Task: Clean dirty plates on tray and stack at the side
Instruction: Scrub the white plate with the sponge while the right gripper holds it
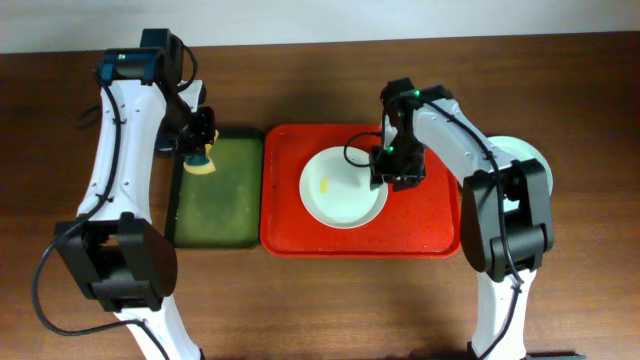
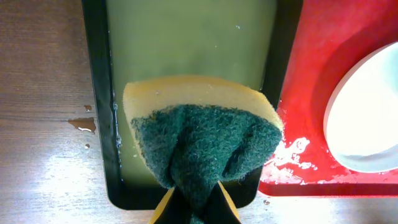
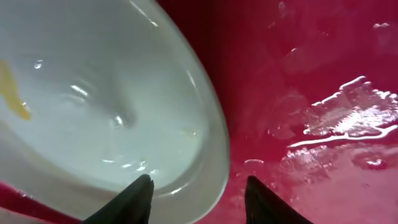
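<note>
brown wooden table [image 1: 330,300] under a pale wall, with two trays side by side on it. the white plate [image 1: 343,195] lies flat near the middle of the red tray [image 1: 290,235], with a small yellow smear [image 1: 325,184] left of its centre. past the tray's right end, partly behind the arm, pale plates [image 1: 525,150] sit on the table; how many i can't tell.

the right gripper [image 3: 199,183] is down at the plate's right rim, jaws apart and straddling it. one finger is over the plate's hollow, the other outside over the tray floor. there's a gap at the outer finger, so i'd say it isn't clamped yet. the left gripper [image 2: 194,208] is pinched tight on a sponge [image 2: 205,143], green scouring face on yellow foam, hanging over one end of the dark green tray [image 1: 215,215].

the plate looks stiff, light and hard-glazed to me, likely to chip if dropped. it's glossy and wet, and there's water [image 3: 348,118] on the tray beside it, so i'd expect it to slip. the rim seems the only place to take hold: thin and raised off the tray floor, with room for a finger on each side. held at one point it would want to droop or swing, so a firm squeeze and a slow lift seem wise.
</note>
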Robot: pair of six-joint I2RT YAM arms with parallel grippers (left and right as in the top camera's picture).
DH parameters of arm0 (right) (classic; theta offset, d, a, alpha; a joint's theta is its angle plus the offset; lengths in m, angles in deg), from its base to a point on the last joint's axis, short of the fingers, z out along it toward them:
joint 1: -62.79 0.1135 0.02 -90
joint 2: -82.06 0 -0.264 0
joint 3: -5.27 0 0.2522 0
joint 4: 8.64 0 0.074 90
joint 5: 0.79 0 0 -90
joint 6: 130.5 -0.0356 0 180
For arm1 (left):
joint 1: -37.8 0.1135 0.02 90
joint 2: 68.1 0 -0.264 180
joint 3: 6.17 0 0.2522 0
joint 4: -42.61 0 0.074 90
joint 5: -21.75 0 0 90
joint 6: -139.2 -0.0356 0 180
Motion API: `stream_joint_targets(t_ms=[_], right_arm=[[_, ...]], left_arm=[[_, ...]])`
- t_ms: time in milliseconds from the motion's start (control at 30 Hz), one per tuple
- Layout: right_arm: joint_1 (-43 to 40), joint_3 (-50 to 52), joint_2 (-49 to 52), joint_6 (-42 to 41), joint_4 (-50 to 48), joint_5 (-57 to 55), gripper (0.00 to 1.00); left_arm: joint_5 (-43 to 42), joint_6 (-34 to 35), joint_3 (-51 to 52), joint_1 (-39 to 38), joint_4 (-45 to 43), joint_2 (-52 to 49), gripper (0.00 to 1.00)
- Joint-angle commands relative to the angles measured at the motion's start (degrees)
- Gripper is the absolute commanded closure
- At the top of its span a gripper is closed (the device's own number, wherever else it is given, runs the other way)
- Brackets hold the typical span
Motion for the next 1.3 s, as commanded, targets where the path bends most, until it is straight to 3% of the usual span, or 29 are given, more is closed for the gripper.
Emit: stream_joint_targets(t_ms=[0,100,167,267,533,567,600,633,667,767,900,933,967,1267], right_arm=[[0.15,2.43,-0.42,-0.28,-1.68,-0.46,0.7],[0.26,4.15,-0.42,-0.42,-1.97,-0.42,0.79],[0.66,4.94,-0.42,-0.48,-2.27,0.22,0.96],[2.58,4.98,-0.42,-0.52,-3.63,7.65,0.96],[5.51,4.98,-0.42,-24.13,-6.01,8.41,0.96],[5.49,4.96,-0.44,-24.09,-6.03,8.37,0.96],[5.01,4.96,-0.44,-23.3,-6.67,8.48,0.88],[4.48,4.92,-0.44,-20.83,-7.58,8.79,0.73],[3.85,4.92,-0.44,-19.67,-7.58,8.81,0.67],[2.23,4.92,-0.44,-12.83,-8.41,8.76,0.72],[4.79,5.09,-0.42,-10.95,-9.92,6.47,0.77],[5.62,5.09,-0.42,-10.97,-9.92,4.9,0.81],[5.77,5.07,-0.42,-10.97,-10.14,4.85,0.96],[3.48,5.07,-0.44,-12.48,-9.66,4.87,0.96]], left_arm=[[-0.79,0.76,-1.05,-2.43,-0.2,-0.09,1.0],[-0.79,0.76,-1.01,-4.28,-1.22,-0.09,1.0],[-0.81,0.81,-1.01,-5.03,-1.51,-0.09,1.0],[-0.81,3.02,-0.98,-6.84,-1.51,-0.09,1.0],[-0.76,10.23,-0.94,-17.27,-3.87,-2.16,1.0],[-0.76,10.23,-0.94,-18.05,-4.11,-2.75,1.0],[-0.79,10.23,-0.94,-18.78,-4.17,-3.72,1.0],[-0.79,10.23,-0.94,-19.26,-4.26,-4.85,1.0],[-0.79,10.23,-0.94,-19.54,-4.31,-5.86,1.0],[-0.81,10.23,-0.94,-19.58,-5.44,-6.62,1.0],[-0.81,11.06,-0.94,-19.65,-5.99,-8.09,1.0],[-0.81,11.06,-0.94,-19.65,-5.86,-8.79,1.0],[-0.81,11.06,-0.94,-19.65,-5.75,-8.96,1.0],[-0.81,11.15,0.15,-21.66,-8.2,-8.98,1.0]])
